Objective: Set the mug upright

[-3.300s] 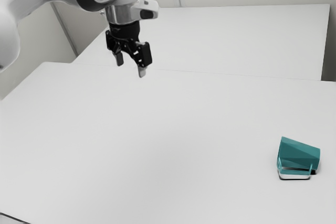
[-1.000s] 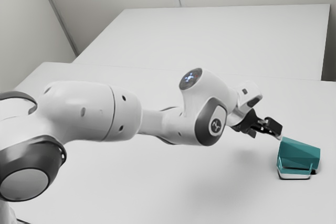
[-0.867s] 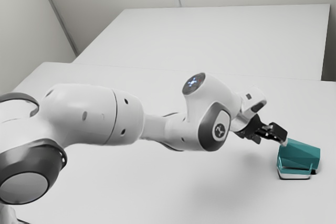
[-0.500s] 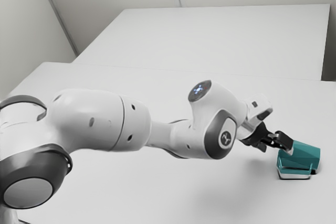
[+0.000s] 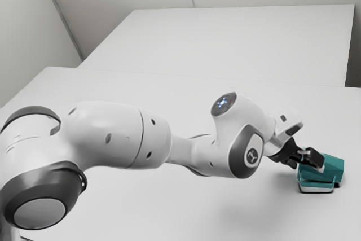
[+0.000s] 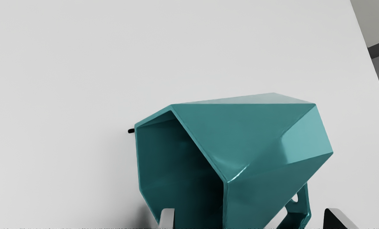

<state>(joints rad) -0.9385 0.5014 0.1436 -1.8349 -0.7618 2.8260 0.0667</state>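
Mug (image 6: 240,136) — glossy, faceted, plastic-looking; table (image 6: 65,79) — smooth, matt.

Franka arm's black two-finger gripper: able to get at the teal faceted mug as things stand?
Probably yes. The gripper is open right at the mug, one fingertip by its mouth, the other past its handle. I see nothing blocking the way.

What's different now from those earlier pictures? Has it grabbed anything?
The end effector has moved toward the exterior view's right and down, from above the table to the teal mug. It is open and has grabbed nothing. The mug has stayed put, lying on its side.
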